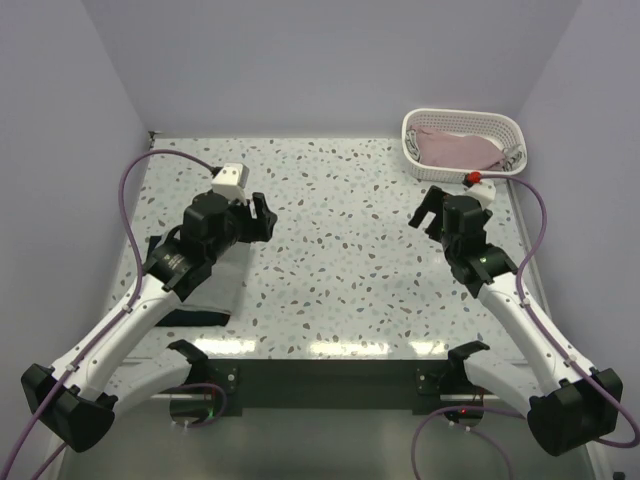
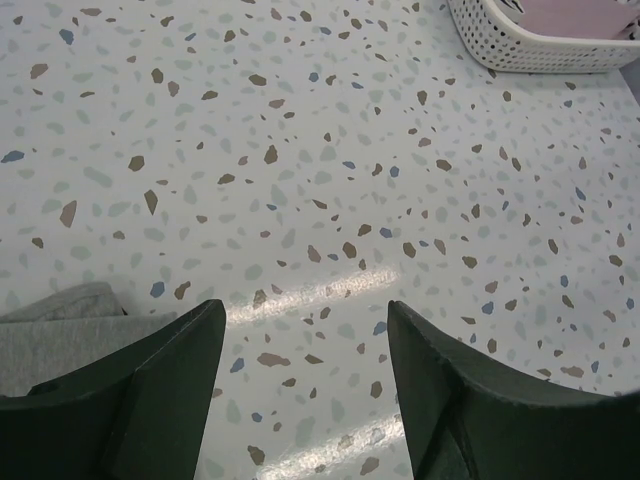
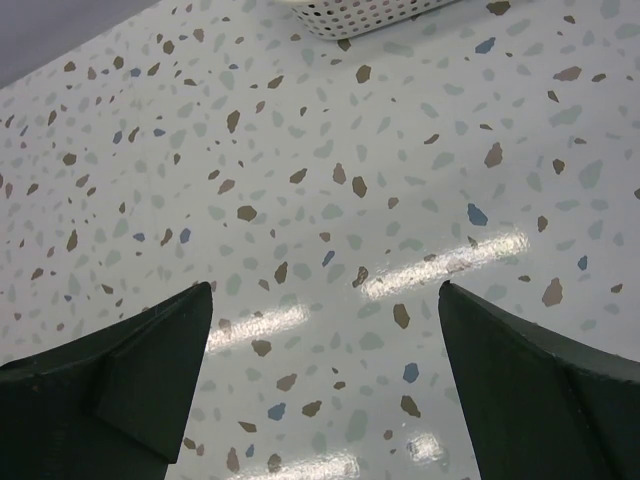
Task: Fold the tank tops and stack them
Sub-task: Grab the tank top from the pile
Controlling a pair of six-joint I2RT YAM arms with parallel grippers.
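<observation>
Left gripper (image 1: 265,218) is released, jaws apart with nothing between them; in the left wrist view its dark fingers (image 2: 150,400) frame bare speckled table (image 1: 340,230). Right gripper (image 1: 428,207) is also released and empty, with its fingers (image 3: 120,380) spread wide over the tabletop. Both hover over the middle of the table, well apart from each other. The grey tank top (image 1: 222,280) lies at the left side of the table, partly under the left arm. It is plain light grey cloth folded flat into a narrow rectangle, and its rounded soft edge shows at the lower left of the left wrist view, just beside the left finger. It lies on top of the dark tank top (image 1: 200,318), navy or black, which is also folded. The dark one shows as a strip along the near edge of the grey one and a corner at the far left. The pink tank top (image 1: 455,150) is unfolded, dusty pink and plain, and lies loosely bunched inside the white lattice basket (image 1: 460,115) at the far right corner of the table. A bit of lighter streaky cloth (image 1: 512,156) shows at the basket's right end; it may be striped, but it is too small to tell. The basket is near the right gripper but not touching it.
</observation>
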